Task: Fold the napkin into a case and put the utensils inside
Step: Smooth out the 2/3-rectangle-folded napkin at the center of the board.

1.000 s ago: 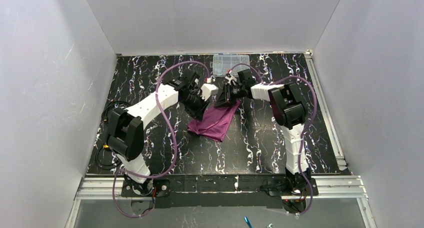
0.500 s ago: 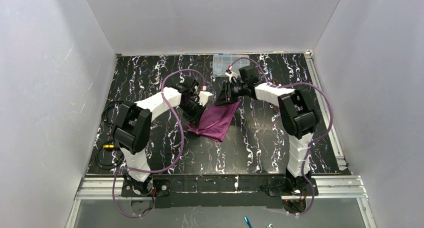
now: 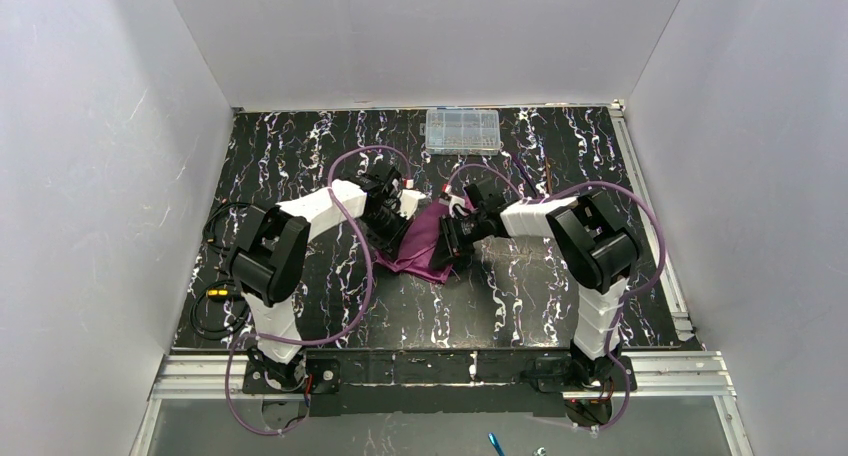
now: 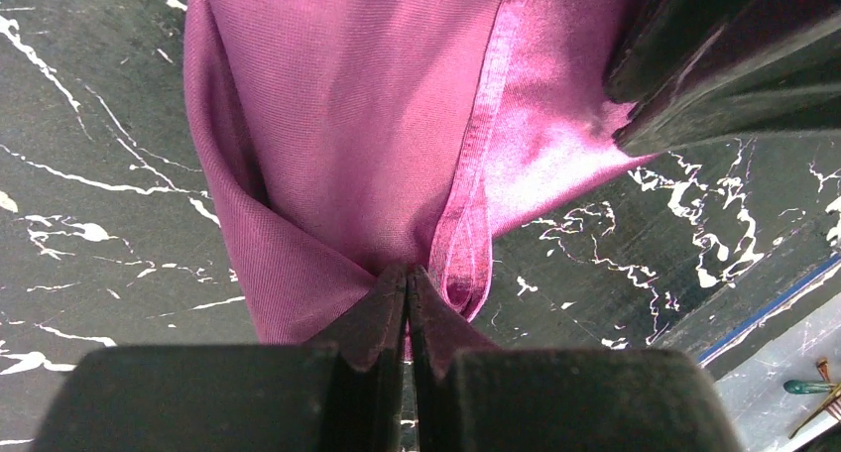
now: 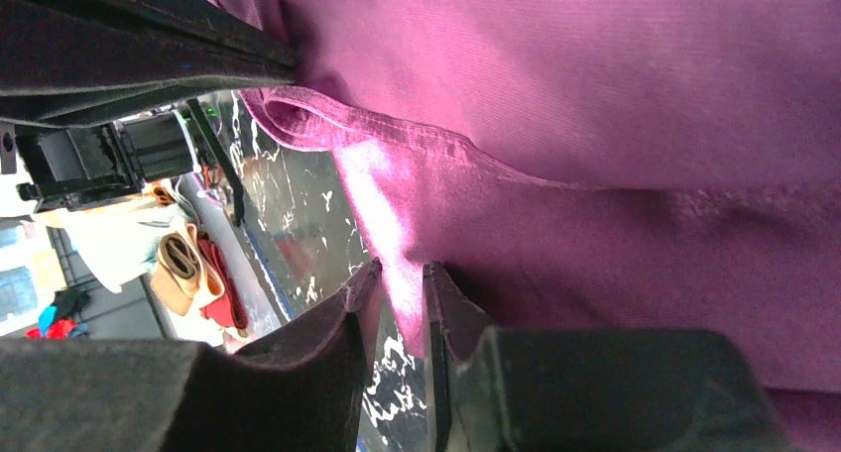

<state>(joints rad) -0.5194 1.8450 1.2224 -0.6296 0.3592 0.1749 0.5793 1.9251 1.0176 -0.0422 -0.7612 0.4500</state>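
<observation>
the left gripper [image 4: 408, 279] is pinching a bunched edge of the plum-purple napkin [image 4: 377, 125], its jaws pressed together on the cloth. the right gripper [image 5: 402, 274] is empty over the napkin's edge, its jaws nearly together. the napkin is lying crumpled on the black marbled desk [image 3: 300, 156] between the two arms, well apart from the clear compartment box [image 3: 462, 130].

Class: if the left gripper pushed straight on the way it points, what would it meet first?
The napkin, whose fold the left gripper is pinching; more cloth lies straight ahead, though depth is unclear.
</observation>
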